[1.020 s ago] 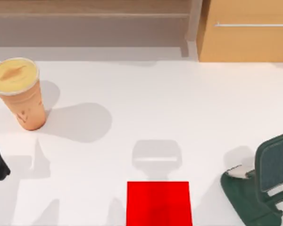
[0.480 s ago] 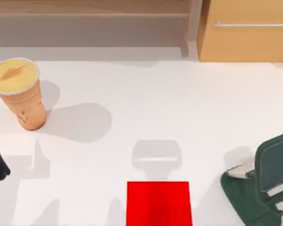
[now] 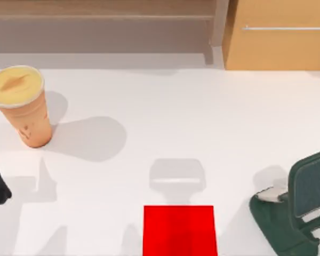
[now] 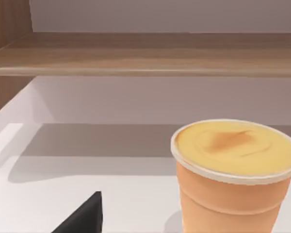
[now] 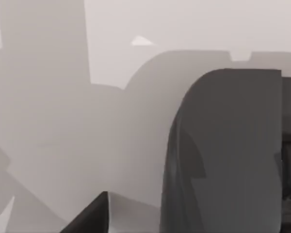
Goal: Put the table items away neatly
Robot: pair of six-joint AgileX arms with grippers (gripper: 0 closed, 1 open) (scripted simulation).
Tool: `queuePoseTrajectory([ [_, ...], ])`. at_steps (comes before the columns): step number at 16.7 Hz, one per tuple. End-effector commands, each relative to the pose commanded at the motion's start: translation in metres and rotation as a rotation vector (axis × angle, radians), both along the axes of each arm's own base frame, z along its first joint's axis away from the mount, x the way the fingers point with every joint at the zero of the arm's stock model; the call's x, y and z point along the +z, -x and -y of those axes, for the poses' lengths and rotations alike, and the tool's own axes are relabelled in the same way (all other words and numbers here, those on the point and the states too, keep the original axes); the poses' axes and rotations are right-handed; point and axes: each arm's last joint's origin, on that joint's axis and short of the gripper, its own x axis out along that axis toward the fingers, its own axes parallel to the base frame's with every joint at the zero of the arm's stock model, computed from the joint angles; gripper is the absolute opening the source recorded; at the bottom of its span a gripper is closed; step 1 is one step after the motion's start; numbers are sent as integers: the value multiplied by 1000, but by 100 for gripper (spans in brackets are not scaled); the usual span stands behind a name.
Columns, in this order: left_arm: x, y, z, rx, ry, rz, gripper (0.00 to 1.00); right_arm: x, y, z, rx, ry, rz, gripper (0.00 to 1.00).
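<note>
Behind the white table (image 3: 165, 117) stands a wooden shelf (image 3: 101, 16); pincer states unclear.

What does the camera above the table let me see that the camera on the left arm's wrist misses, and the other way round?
From above: the flat red square mat, the dark green phone stand and the light wooden cabinet. From the left wrist: the top surface and front edge of the wooden shelf and a close side look at the cup. Both share the orange paper cup with yellow lid and the white tabletop.

The phone stand (image 3: 297, 208) and red mat (image 3: 180, 230) are cut off by the frame edges.
</note>
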Motion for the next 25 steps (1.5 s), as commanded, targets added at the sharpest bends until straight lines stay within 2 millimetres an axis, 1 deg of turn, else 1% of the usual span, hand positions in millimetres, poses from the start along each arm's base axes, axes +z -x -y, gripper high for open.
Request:
queuePoseTrajectory([
  [6, 0, 0, 0, 0, 0, 0, 100, 0, 0, 0, 0, 0, 0, 0],
  [7, 0, 0, 0, 0, 0, 0, 100, 11, -1, 0, -3, -4, 21, 0],
  [9, 0, 0, 0, 0, 0, 0, 100, 16, -3, 0, -2, -2, 28, 0],
  [10, 0, 0, 0, 0, 0, 0, 100, 23, -5, 1, -1, -1, 36, 0],
  [12, 0, 0, 0, 0, 0, 0, 100, 41, -9, 1, -1, 1, 46, 0],
  [16, 0, 0, 0, 0, 0, 0, 100, 77, -4, 0, -2, -11, -22, 0],
  [19, 0, 0, 0, 0, 0, 0, 100, 107, -2, 0, -3, -5, 13, 0],
  [20, 0, 0, 0, 0, 0, 0, 100, 111, -1, 0, -3, -4, 20, 0],
  [25, 0, 0, 0, 0, 0, 0, 100, 110, -2, -1, -4, -5, 18, 0],
])
